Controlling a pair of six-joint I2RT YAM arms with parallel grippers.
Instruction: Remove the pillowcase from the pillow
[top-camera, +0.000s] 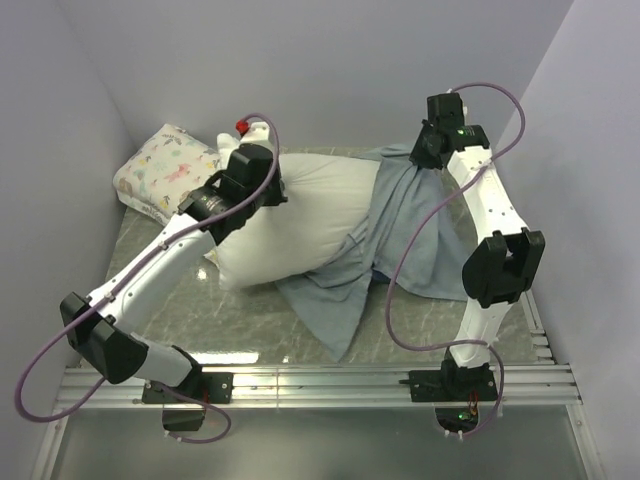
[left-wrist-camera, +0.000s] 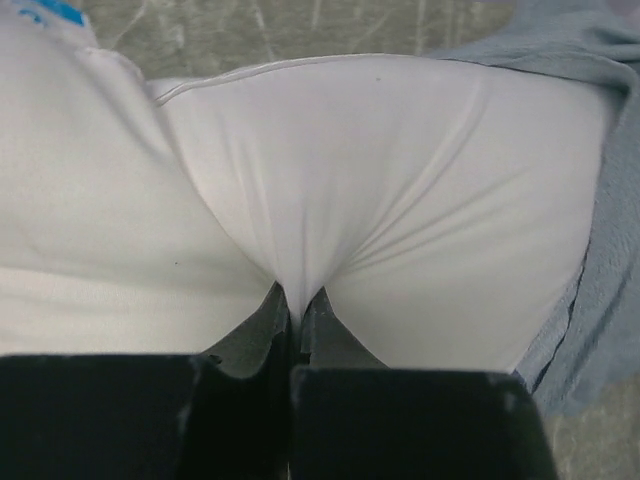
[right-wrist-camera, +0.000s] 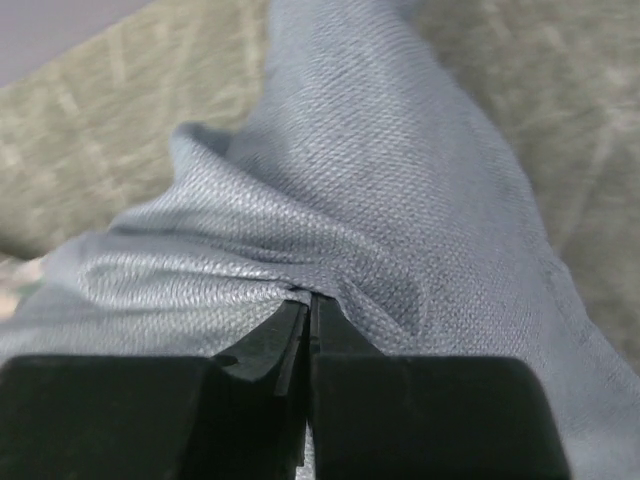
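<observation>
Clenched black fingers of the left gripper (left-wrist-camera: 297, 305) fill the foreground of the left wrist view. They pinch a fold of the plain white pillow (left-wrist-camera: 400, 200), and its cloth puckers into creases that converge on the pinch. The likely purpose is to anchor the pillow while its cover is drawn off the opposite end.

The right gripper (right-wrist-camera: 308, 300) is likewise closed tight. It bites a raised ridge of the blue-grey pillowcase (right-wrist-camera: 400, 180), and the weave bunches where the jaws meet. This appears to be the pulling hand.

Seen from above, the pillow lies across the middle of the green marbled table (top-camera: 250, 320). Its left end is bare and its right end is under the pillowcase. The pillowcase drapes away toward the right arm and trails a pointed flap toward the near edge. Only its paler side shows, which suggests it is being turned inside out as it comes off. Removal appears well advanced but not complete.

A small floral cushion (top-camera: 165, 170) sits in the far left corner, just beside the pillow's bare end, and takes no part in the task.

Lettering: a bright blue tab (left-wrist-camera: 50, 10) at the upper left of the left wrist view is cut by the frame and carries nothing legible. No brand or script can be read on the fabric or the arms.
</observation>
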